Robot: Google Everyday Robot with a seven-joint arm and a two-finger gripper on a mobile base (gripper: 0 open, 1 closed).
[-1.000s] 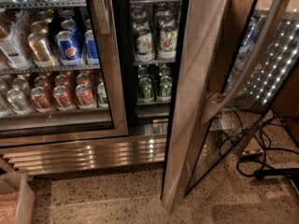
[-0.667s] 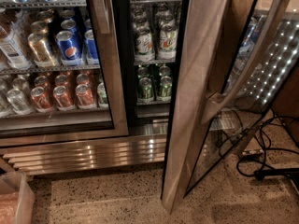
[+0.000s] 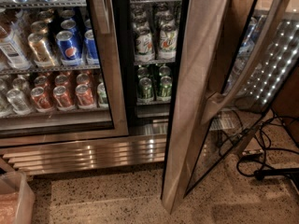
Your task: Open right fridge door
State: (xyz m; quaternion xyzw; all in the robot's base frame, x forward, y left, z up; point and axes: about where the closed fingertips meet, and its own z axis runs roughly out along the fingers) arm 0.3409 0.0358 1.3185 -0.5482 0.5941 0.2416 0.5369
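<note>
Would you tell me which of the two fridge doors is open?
The right fridge door, swung outward; the left door sits shut. The pincer is out of view.

Two doors: the right fridge door [image 3: 196, 101] and left door [image 3: 115, 87].

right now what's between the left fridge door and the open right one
In the camera view, shelves of white cans above green cans lie between the left door and right fridge door. The gripper is not in view.

I see Pepsi cans [image 3: 69, 46] behind the left door [image 3: 114, 78], black cables [image 3: 273, 174] on the speckled floor [image 3: 107, 195], a bin [image 3: 16, 199] bottom-left.
</note>
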